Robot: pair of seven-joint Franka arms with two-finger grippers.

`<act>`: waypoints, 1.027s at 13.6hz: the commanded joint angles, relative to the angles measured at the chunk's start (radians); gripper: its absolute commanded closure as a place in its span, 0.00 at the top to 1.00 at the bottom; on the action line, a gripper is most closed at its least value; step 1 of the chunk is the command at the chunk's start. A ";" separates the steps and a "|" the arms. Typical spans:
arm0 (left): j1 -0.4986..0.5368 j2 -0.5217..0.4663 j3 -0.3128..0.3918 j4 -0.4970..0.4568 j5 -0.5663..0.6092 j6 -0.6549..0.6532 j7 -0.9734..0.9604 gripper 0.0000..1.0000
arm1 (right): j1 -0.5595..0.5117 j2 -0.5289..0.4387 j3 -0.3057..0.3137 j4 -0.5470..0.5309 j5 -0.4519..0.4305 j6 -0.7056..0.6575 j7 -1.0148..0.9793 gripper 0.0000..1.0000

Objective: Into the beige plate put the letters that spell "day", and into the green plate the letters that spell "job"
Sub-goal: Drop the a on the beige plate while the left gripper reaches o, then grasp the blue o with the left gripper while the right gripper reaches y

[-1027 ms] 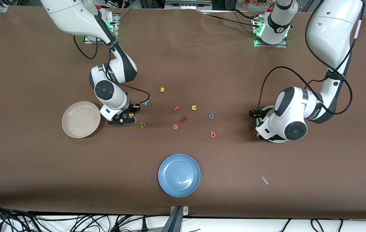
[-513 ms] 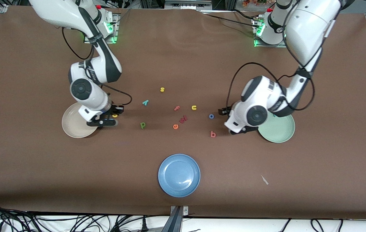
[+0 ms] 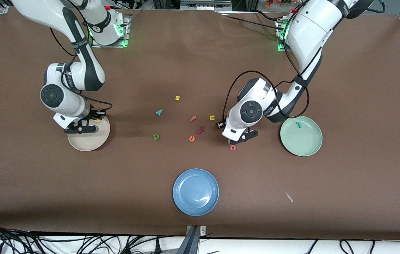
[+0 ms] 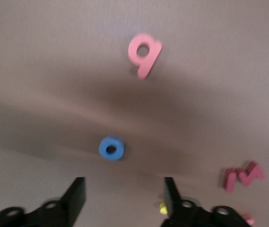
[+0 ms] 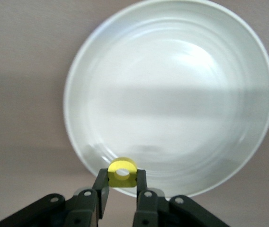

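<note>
My right gripper [image 3: 94, 122] is shut on the yellow a [image 5: 122, 172] and hangs over the rim of the beige plate [image 3: 88, 141], which holds no letters. My left gripper [image 4: 123, 182] is open over the table. The blue o [image 4: 111, 147] lies just ahead of its fingertips and the salmon b [image 4: 144, 53] lies past that. In the front view the left hand hides the o, and the b [image 3: 233, 147] shows beside it. The teal j [image 3: 298, 124] lies in the green plate [image 3: 305, 141]. The teal y [image 3: 159, 112] and green p [image 3: 156, 137] lie mid-table.
Loose letters lie mid-table: a yellow s [image 3: 177, 98], a pink f [image 3: 193, 118], a yellow u [image 3: 212, 118], a dark red w [image 3: 200, 130] and an orange e [image 3: 192, 138]. A blue plate [image 3: 195, 191] sits nearer the front camera.
My right gripper carried the yellow a from mid-table to over the beige plate. My left arm swung off the green plate, uncovering the teal j, and came over the o and b.
</note>
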 commanded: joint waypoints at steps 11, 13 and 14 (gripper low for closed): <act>0.001 0.038 0.009 -0.046 0.123 0.085 -0.039 0.61 | 0.052 0.034 0.149 0.069 0.177 0.010 0.478 1.00; 0.001 0.036 0.009 -0.050 0.123 0.087 -0.039 0.43 | 0.095 0.059 0.173 0.106 0.176 0.014 0.652 1.00; 0.002 0.032 0.010 -0.067 0.123 0.087 -0.039 0.32 | 0.125 0.072 0.173 0.126 0.177 0.017 0.724 1.00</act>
